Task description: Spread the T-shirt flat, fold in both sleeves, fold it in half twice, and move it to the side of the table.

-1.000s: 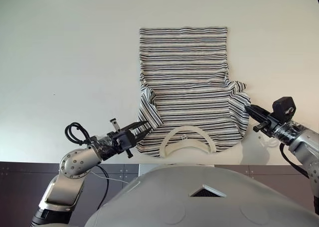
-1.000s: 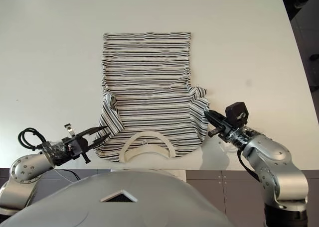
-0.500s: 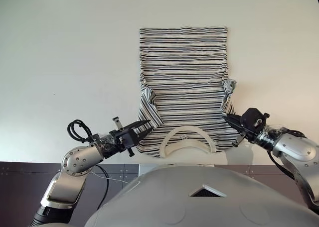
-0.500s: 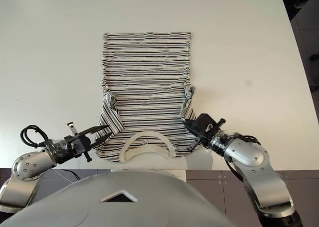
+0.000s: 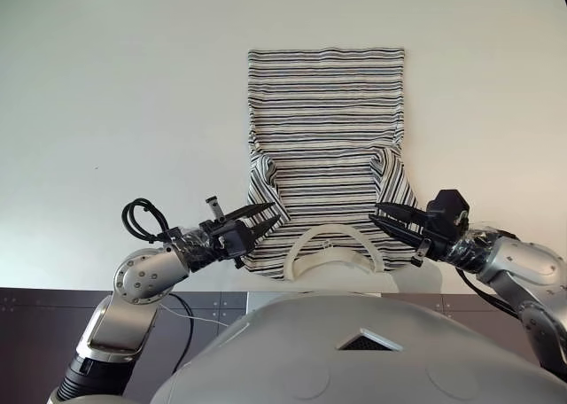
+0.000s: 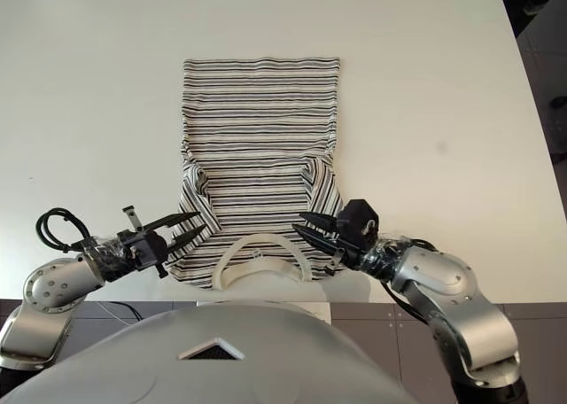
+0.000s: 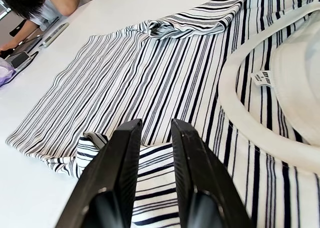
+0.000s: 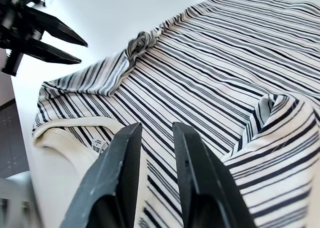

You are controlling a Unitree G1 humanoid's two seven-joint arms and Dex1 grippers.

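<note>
The striped T-shirt (image 5: 326,129) lies on the white table (image 5: 115,112), hem far from me and its white collar (image 5: 337,244) at the near edge. Both sleeves are folded inward: the left sleeve (image 5: 266,187) and the right sleeve (image 5: 390,178) rest on the body. My left gripper (image 5: 268,216) hovers open at the shirt's near-left corner, nothing between its fingers (image 7: 125,158). My right gripper (image 5: 376,216) is open low over the near-right part, beside the collar, its fingers (image 8: 190,158) empty above the stripes.
The table's near edge (image 5: 89,289) runs just under both grippers, and the collar reaches it. Wide bare tabletop lies to the left and to the right (image 5: 496,94) of the shirt. A few small flat devices (image 7: 50,33) lie at the far side.
My right gripper swept inward from outside the shirt's right edge, carrying the right sleeve over onto the body, and now stands open. The left gripper edged slightly toward the shirt.
</note>
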